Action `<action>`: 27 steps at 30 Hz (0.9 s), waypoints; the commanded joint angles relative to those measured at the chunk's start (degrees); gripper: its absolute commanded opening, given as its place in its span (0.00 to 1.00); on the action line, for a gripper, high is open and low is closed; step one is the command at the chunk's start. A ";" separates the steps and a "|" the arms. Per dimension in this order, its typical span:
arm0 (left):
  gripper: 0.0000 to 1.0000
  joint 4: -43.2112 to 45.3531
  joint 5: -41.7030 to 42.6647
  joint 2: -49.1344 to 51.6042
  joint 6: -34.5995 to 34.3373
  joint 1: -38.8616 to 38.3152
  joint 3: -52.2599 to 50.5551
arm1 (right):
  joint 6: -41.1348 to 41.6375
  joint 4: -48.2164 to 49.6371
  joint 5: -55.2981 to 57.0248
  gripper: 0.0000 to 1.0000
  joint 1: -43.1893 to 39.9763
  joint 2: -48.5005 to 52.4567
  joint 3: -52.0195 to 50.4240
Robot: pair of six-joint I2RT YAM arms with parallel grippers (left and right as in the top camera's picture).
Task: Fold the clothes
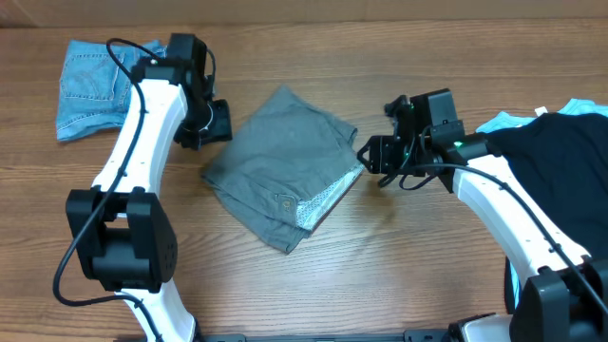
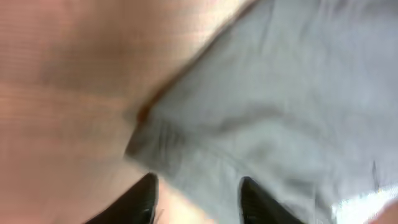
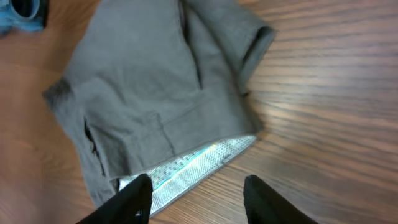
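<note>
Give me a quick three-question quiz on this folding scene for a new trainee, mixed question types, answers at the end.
1. True or false: the folded grey trousers lie between the left end effector and the right end effector.
2. Which item lies at the top left of the overhead view? A) denim shorts B) a striped sock C) a red towel
3. Fill in: the whitish lining of the trousers shows on the side nearest the ___ end effector.
Key: 1 true; 2 A; 3 right.
</note>
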 commanded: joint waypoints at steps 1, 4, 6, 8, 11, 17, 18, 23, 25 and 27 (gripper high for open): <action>0.39 -6.78 0.59 -0.31 1.97 -0.33 5.18 | -5.27 0.92 -1.29 0.52 1.31 0.28 0.72; 0.38 -12.09 0.50 -1.81 1.55 -0.33 5.84 | -2.58 2.56 -1.29 0.52 1.31 1.11 0.70; 0.38 -14.60 0.50 -3.02 1.53 -0.33 5.79 | 0.20 3.72 -1.31 0.52 1.31 2.01 0.70; 0.39 -17.00 -0.09 -4.61 1.53 -0.50 5.79 | 4.11 5.01 -1.36 0.52 1.31 3.56 0.70; 0.40 -20.68 -3.10 -7.89 -0.81 -0.83 5.68 | 6.93 6.12 -1.73 0.53 1.31 6.21 0.70; 0.59 -20.81 -4.31 -17.18 -4.63 -0.87 0.15 | 7.91 9.79 -4.61 0.54 1.53 11.93 0.70; 0.64 -20.02 -3.91 -18.82 -5.46 -0.87 -2.32 | 7.93 10.84 -5.57 0.54 1.70 12.85 0.70; 0.82 -9.40 3.30 -24.48 -9.62 -0.85 -20.06 | 11.26 15.52 -6.67 0.49 3.08 16.24 0.68; 0.82 -3.91 8.20 -24.85 -11.26 -0.85 -26.99 | 14.08 16.63 -6.67 0.48 3.39 17.05 0.68; 0.82 3.10 13.97 -24.81 -13.09 -0.68 -34.42 | 15.69 16.68 -5.92 0.45 3.48 17.55 0.68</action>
